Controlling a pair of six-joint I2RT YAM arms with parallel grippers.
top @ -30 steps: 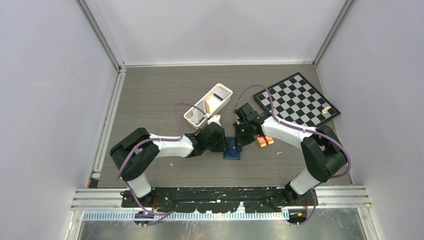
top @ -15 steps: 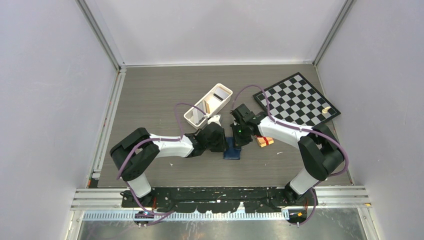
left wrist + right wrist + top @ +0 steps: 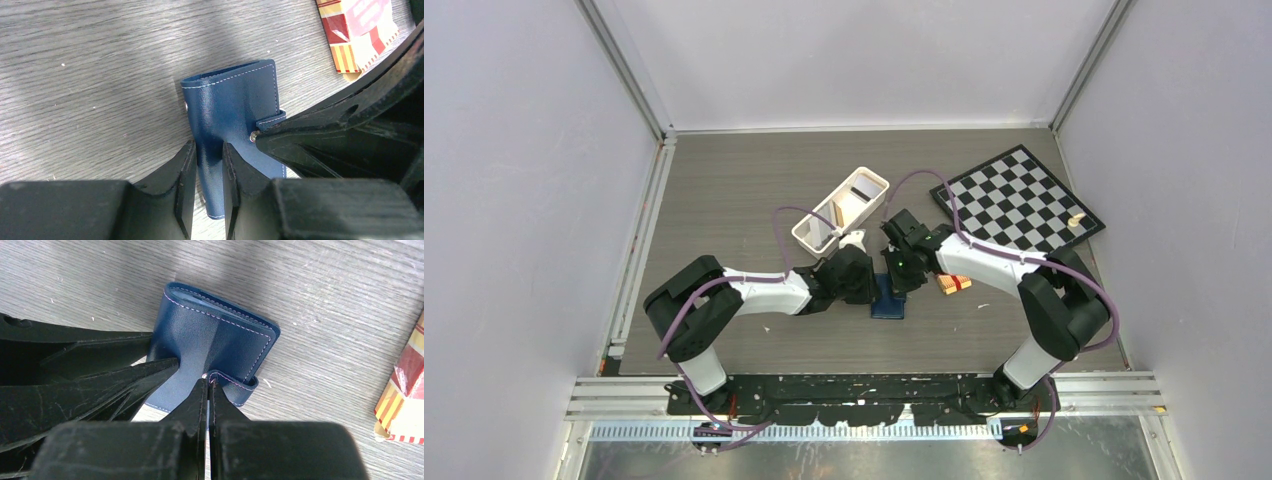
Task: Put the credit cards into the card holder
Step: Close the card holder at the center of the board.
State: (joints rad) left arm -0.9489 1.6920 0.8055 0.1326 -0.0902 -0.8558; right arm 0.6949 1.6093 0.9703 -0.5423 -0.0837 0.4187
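Navy-blue leather fills both pairs of jaws: the left gripper [image 3: 208, 148] pinches a raised fold of the card holder [image 3: 235, 95], its two fingers clamped on the ridge. The right gripper [image 3: 208, 383] has its fingers pressed together on the small clasp tab [image 3: 236, 385] at the holder's edge, and we see almost no gap between them. The card holder lies folded on the grey wooden table [image 3: 724, 190], between the two wrists, near the front middle. Just beside it on the right, not touching, lies a red-striped pack [image 3: 953, 283]. Farther back stands a white tray [image 3: 809, 236] with what seem to be the credit cards [image 3: 841, 212] upright inside — too small for us to count. At the back right lies a chessboard [image 3: 1019, 200].
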